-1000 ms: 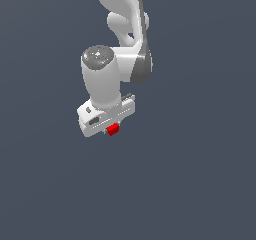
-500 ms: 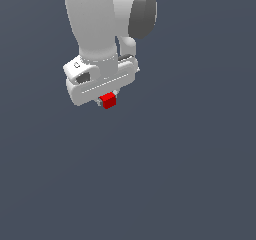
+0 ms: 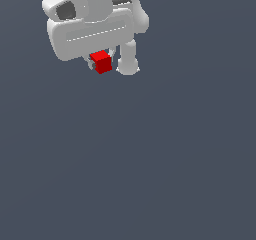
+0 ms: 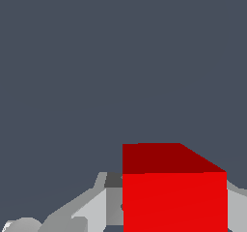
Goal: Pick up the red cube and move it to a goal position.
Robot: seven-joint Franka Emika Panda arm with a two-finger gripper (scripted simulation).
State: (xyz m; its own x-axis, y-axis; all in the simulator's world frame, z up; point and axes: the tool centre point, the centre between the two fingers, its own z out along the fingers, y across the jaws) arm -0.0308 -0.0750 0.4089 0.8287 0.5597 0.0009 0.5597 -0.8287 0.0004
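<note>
Cube status: the red cube (image 3: 102, 62) sits pinched under the white gripper (image 3: 103, 63), poking out just below the wide hand body, clear of anything underneath (only flat grey background around it, no floor line I can make out). Change over the last second: the whole hand plus cube has climbed toward the exterior view's top and slid toward the exterior view's left, and it renders bigger now, so it has likely come closer to that camera too. The cube has kept its seat between the fingers through all of that, so I read the grasp as solid and the pick as done; we're in the carry leg toward the goal. No goal marker shows in either view, so I can't say how much travel is left. View differences: the exterior view gives the arm pose, the hand body and a white arm link (image 3: 128, 59) just beside the cube on the exterior view's right, but the fingers are mostly hidden behind the cube there. The wrist view fills in the contact: red cube (image 4: 173, 192) close up, two faces lit differently, grey finger (image 4: 91, 204) flanking it on one side and a sliver of the other at the opposite edge, clamped against it. It shows nothing of where the hand is headed, just blank grey beyond.
</note>
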